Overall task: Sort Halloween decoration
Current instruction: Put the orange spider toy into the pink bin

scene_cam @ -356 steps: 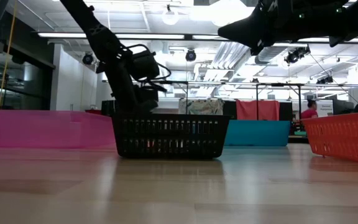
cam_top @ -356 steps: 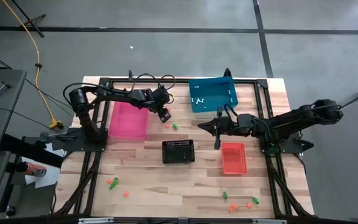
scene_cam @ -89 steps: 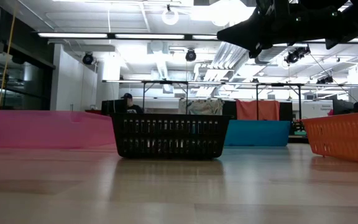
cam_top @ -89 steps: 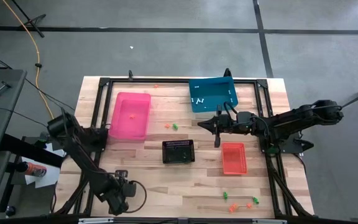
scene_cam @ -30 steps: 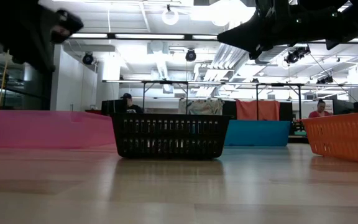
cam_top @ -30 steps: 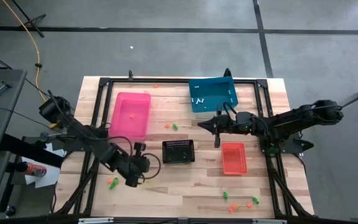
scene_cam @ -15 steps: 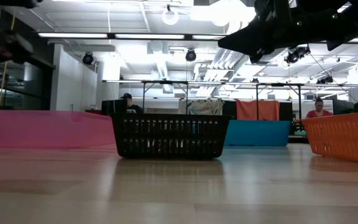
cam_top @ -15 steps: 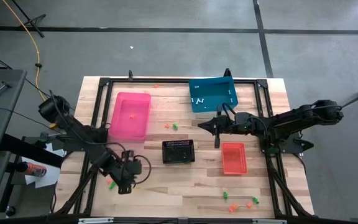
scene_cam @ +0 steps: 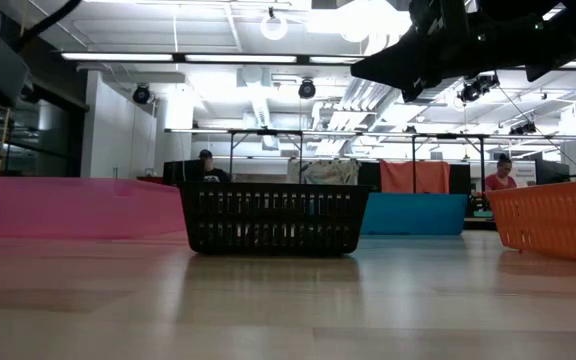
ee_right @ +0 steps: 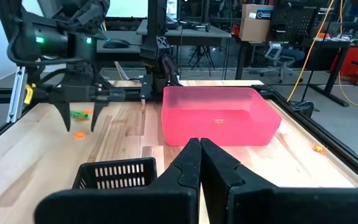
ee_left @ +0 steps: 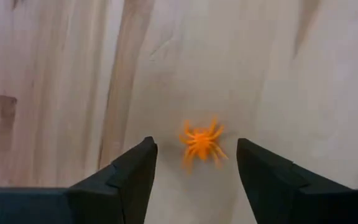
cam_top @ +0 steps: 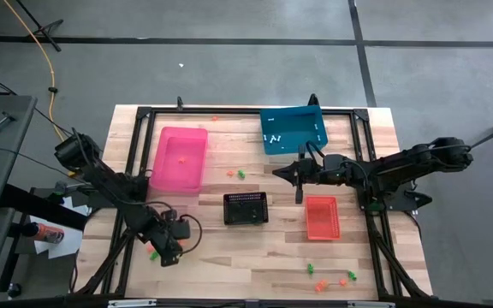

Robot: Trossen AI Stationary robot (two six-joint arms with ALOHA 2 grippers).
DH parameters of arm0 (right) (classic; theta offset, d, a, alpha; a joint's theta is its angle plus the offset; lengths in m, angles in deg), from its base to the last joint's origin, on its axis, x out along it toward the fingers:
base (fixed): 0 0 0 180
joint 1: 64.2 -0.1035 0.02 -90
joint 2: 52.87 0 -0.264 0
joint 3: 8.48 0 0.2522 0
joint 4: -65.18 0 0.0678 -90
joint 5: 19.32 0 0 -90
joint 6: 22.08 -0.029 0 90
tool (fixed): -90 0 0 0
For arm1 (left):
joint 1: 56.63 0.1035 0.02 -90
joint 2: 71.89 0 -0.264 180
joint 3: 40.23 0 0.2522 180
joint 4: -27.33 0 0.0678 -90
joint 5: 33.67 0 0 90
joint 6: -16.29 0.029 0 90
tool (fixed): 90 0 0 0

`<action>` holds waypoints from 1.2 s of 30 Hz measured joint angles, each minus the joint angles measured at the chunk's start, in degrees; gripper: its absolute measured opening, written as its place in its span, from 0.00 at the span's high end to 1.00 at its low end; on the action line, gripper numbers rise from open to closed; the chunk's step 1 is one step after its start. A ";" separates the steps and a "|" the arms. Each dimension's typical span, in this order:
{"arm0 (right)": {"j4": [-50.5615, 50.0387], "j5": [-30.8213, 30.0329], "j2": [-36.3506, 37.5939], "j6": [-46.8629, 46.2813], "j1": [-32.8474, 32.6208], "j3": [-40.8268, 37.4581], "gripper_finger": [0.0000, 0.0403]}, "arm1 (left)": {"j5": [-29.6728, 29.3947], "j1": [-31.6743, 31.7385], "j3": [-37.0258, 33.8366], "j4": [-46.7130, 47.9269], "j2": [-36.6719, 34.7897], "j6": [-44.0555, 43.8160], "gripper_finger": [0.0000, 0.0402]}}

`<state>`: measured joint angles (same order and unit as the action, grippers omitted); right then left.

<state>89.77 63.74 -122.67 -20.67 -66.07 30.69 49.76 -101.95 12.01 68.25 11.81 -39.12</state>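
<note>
The Halloween decoration is small trinkets scattered on the wooden table. An orange spider (ee_left: 202, 142) lies flat on the wood near the table's near left corner. My left gripper (ee_left: 194, 149) points down over it, open, one finger on either side, touching nothing. The right wrist view shows that gripper (ee_right: 78, 118) above the spider (ee_right: 78, 134). From above, the gripper (cam_top: 164, 254) hides the spider; an orange and green trinket (cam_top: 151, 250) lies beside it. My right gripper (cam_top: 275, 174) hovers shut, level, above the table's middle.
A black basket (cam_top: 245, 208) stands mid-table, a pink bin (cam_top: 179, 159) at far left, a blue bin (cam_top: 292, 129) with white trinkets at the far edge, a red bin (cam_top: 321, 217) at right. More trinkets lie near the middle (cam_top: 238, 173) and at near right (cam_top: 319, 278).
My left gripper has gone toward the table's near edge and somewhat left, from beside the black basket to just above the orange trinkets near the near left corner, rolling its wrist on the way. My right arm has kept still.
</note>
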 joint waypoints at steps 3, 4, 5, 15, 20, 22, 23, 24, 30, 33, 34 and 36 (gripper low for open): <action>0.00 -0.30 0.00 0.04 0.01 0.00 1.00 | 0.02 -0.02 -1.49 -3.19 0.00 -0.01 0.48; -0.02 -0.37 0.00 0.04 0.00 0.00 1.00 | -0.12 -0.02 -2.12 -4.13 0.00 -0.01 0.48; -0.03 -0.37 0.00 0.01 0.00 0.00 1.00 | -0.34 -0.02 -2.63 -4.80 -0.01 0.01 0.48; -0.16 -0.44 0.00 -0.06 0.01 0.00 1.00 | -4.24 -0.28 -3.52 -4.52 0.66 0.47 0.63; -0.24 -0.44 0.00 -0.07 0.01 0.00 1.00 | -5.83 -0.91 -3.35 -3.56 3.37 0.51 0.89; -0.49 -0.44 0.00 -0.07 0.02 0.00 1.00 | -5.66 -1.33 -3.28 -4.58 3.82 0.52 0.97; -0.52 -0.44 0.00 -0.07 0.02 0.00 1.00 | -5.80 -1.40 -3.30 -4.50 3.73 0.54 0.97; -0.50 -0.44 0.00 -0.06 0.00 0.00 1.00 | -5.94 -1.38 -3.30 -4.38 3.37 0.53 0.97; -0.46 -0.91 0.00 0.00 0.02 0.00 1.00 | -9.13 0.19 1.14 5.96 0.30 6.63 0.99; -0.32 -1.34 0.00 0.05 0.02 0.00 1.00 | -14.87 1.45 6.05 13.16 -2.98 10.99 0.99; -0.17 -1.42 0.00 0.07 0.02 0.00 1.00 | -17.91 1.79 7.35 15.90 -4.14 12.74 0.99; -0.09 -1.42 0.00 0.07 0.02 0.00 1.00 | -25.23 2.69 8.89 17.42 -6.74 17.37 0.99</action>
<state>89.68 62.32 -122.67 -20.60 -66.05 30.69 24.53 -99.26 20.90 85.67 5.07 -21.75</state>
